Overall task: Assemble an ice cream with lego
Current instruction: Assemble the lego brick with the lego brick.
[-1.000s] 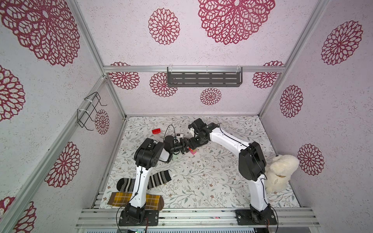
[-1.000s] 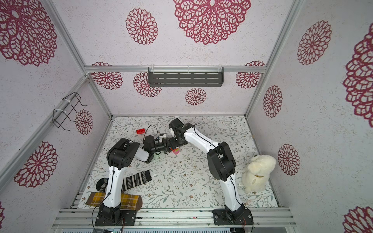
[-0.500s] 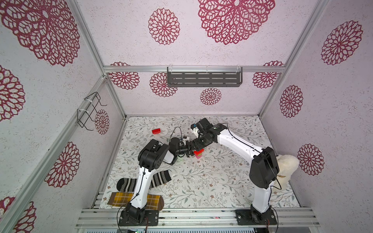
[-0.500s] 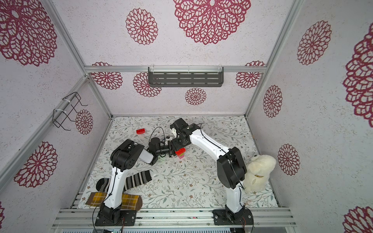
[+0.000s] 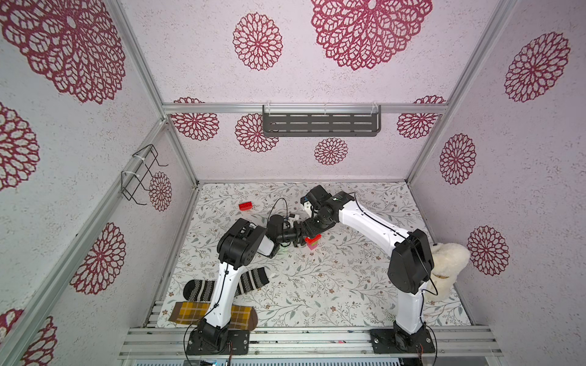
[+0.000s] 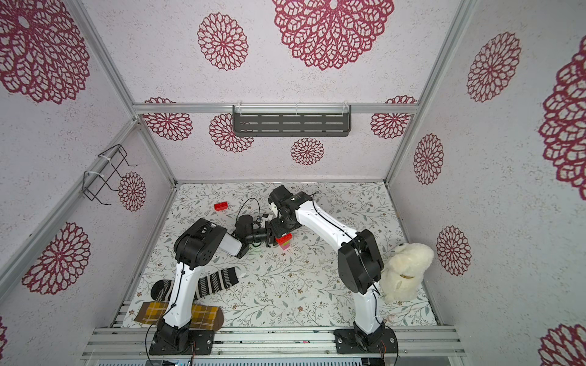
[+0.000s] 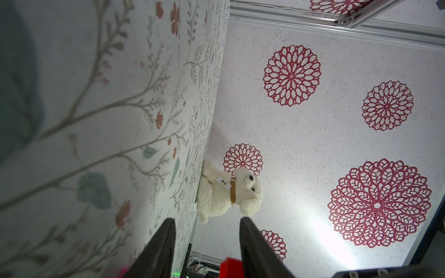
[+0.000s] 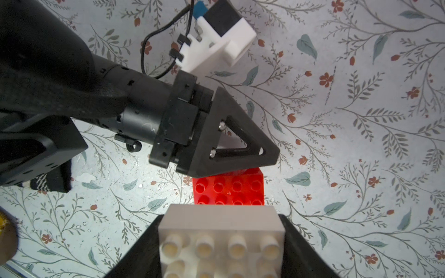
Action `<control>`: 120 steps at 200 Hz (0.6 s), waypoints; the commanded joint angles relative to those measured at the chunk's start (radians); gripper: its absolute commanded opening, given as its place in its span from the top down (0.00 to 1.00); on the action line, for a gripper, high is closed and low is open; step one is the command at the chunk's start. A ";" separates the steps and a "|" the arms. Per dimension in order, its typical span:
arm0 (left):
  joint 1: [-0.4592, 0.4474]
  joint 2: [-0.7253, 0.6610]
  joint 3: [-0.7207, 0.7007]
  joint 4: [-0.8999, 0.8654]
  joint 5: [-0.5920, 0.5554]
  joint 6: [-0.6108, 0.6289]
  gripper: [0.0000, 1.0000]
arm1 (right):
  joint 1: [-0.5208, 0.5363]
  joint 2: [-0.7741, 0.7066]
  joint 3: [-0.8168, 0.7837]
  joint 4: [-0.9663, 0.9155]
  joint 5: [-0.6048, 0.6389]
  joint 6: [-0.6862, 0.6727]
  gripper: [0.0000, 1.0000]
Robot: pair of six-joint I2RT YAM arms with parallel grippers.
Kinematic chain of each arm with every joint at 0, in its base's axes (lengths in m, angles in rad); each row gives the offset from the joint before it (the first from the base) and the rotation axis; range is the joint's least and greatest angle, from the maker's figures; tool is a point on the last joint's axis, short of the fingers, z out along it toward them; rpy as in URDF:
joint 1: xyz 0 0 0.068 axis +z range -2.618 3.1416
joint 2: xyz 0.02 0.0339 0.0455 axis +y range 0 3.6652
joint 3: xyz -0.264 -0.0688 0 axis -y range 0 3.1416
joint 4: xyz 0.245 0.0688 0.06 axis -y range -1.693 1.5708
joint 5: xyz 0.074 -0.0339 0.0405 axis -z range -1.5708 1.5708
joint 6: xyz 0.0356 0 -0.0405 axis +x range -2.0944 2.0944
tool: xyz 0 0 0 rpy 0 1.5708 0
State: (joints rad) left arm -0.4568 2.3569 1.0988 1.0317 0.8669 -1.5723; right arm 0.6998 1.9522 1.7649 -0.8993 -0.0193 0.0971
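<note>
A stack of joined lego [image 5: 312,244] [image 6: 283,242], red on top over green and pink, sits mid-table. My left gripper [image 5: 299,241] [image 7: 207,219] reaches in sideways, shut on this stack. In the left wrist view the red brick [image 7: 230,267] lies against one finger, with a bit of pink by the other. In the right wrist view the red brick's studs [image 8: 228,190] show below a left finger [image 8: 231,144]. My right gripper [image 8: 221,216] [image 5: 312,226] hangs just above, shut on a white oblong brick [image 8: 221,231]. Another red brick [image 5: 245,206] lies loose at the back left.
A striped sock [image 5: 250,279] and a yellow plaid sock [image 5: 190,312] lie by the left arm's base. A cream plush dog [image 5: 447,266] sits at the right wall, close behind the right arm's elbow. A grey shelf [image 5: 320,122] hangs on the back wall.
Both arms have shifted right over the last second, and the stack moved slightly right with the left gripper. The right elbow swung out toward the plush dog. Little has moved in the last half second.
</note>
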 commanded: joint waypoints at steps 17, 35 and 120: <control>-0.008 0.007 0.016 -0.034 0.014 0.046 0.52 | 0.005 0.040 0.024 -0.024 0.011 -0.007 0.59; -0.008 0.011 0.017 -0.030 0.014 0.046 0.52 | 0.004 0.051 0.031 -0.029 0.019 -0.011 0.58; -0.006 0.019 0.021 -0.016 0.018 0.041 0.52 | 0.002 0.063 0.033 -0.026 0.040 -0.017 0.54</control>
State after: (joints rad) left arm -0.4583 2.3569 1.1110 1.0096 0.8749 -1.5448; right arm 0.7021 2.0212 1.7653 -0.9104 0.0006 0.0944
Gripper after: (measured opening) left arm 0.480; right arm 0.662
